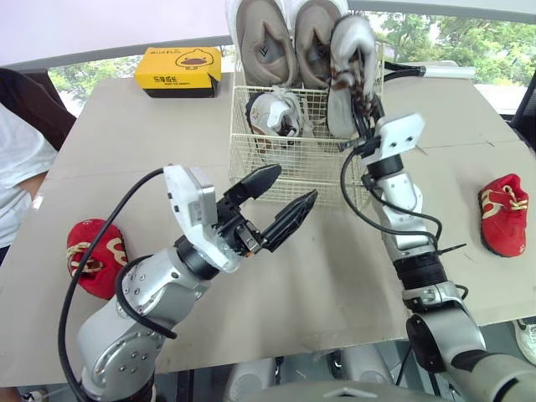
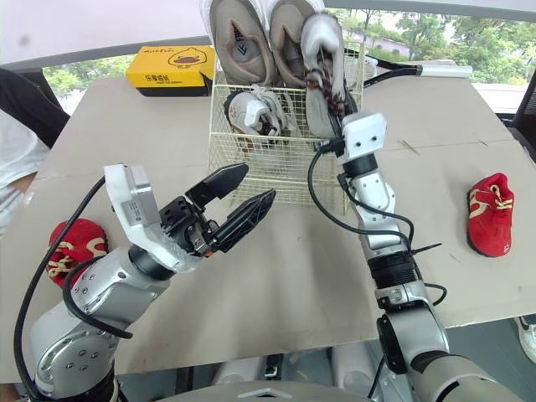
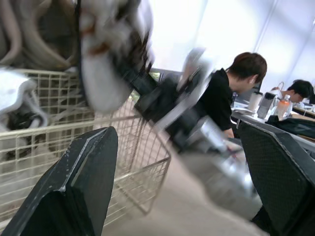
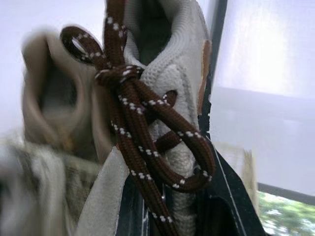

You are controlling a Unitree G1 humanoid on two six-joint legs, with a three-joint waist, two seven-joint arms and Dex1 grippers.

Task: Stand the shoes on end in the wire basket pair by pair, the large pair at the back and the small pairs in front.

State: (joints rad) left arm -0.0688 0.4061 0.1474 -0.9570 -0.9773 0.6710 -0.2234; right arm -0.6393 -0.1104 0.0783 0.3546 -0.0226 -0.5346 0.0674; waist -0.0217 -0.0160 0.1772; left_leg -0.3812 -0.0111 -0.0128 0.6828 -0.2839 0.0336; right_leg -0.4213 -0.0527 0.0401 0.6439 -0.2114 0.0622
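Two large tan shoes [image 1: 264, 38] stand on end at the back of your white wire basket [image 1: 293, 155], with a small grey-white shoe [image 1: 272, 113] in front. Your right pincer [image 1: 360, 99] is clamped on a grey shoe with brown laces [image 1: 350, 50] at the basket's right side. Your left pincer [image 1: 295, 184] gapes wide, empty, before the basket; a red left-hand shoe [image 1: 94, 255] and a red right-hand shoe [image 1: 505, 219] lie on the worktop [image 1: 335, 276].

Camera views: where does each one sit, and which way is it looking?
Left eye view: on the head, looking down over both arms at the basket.
Right eye view: beside it; same scene, same arms.
Left wrist view: behind the open left claw, facing the basket and two people.
Right wrist view: behind the right claw, gripping a laced shoe.
Shared: both wrist views show that shoe.
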